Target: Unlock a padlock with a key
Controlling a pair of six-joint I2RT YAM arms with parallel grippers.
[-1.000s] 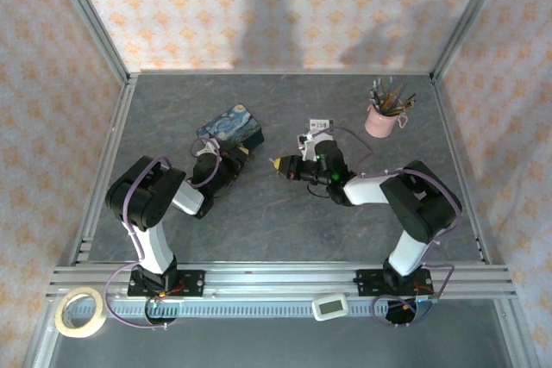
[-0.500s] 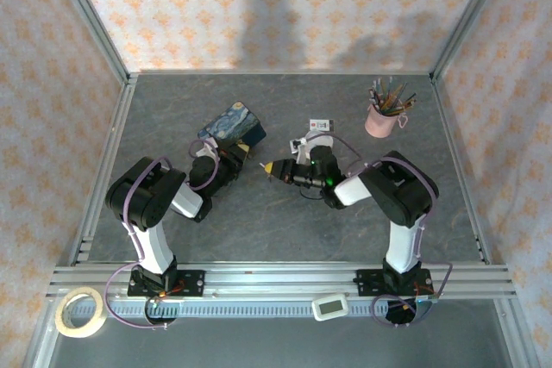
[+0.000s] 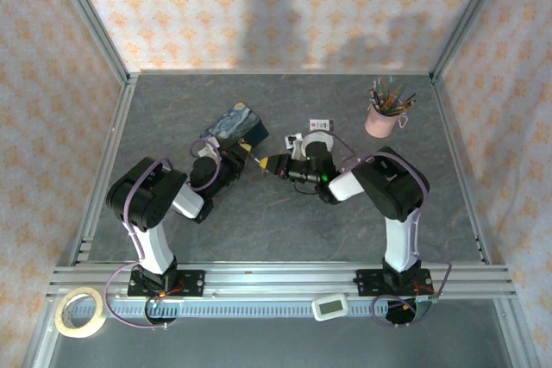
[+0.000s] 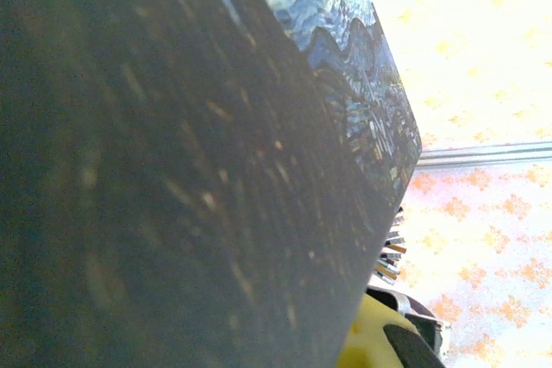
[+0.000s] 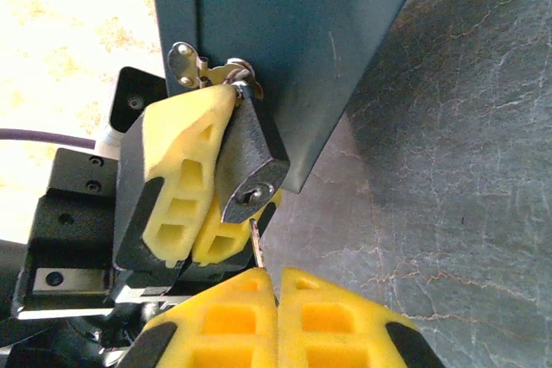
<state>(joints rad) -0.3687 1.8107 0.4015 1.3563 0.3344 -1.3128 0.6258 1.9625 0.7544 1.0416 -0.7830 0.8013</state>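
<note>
Padlock [image 5: 255, 148], dark grey body, round silvery keyway, slim pale key [image 5: 256, 246] just below

1. Looking at a dark grey, marble-veined worktop [image 3: 285, 239] with metal rails along its edges.
2. Got a blue painted tin [image 3: 229, 123] sitting a bit left of the middle, toward the far edge.
3. Spotted a small white-and-black card [image 3: 321, 126] lying right of the tin, not touching it.
4. Also found a pink cup [image 3: 379, 121] stuffed with pens and brushes near the far right corner.
</note>
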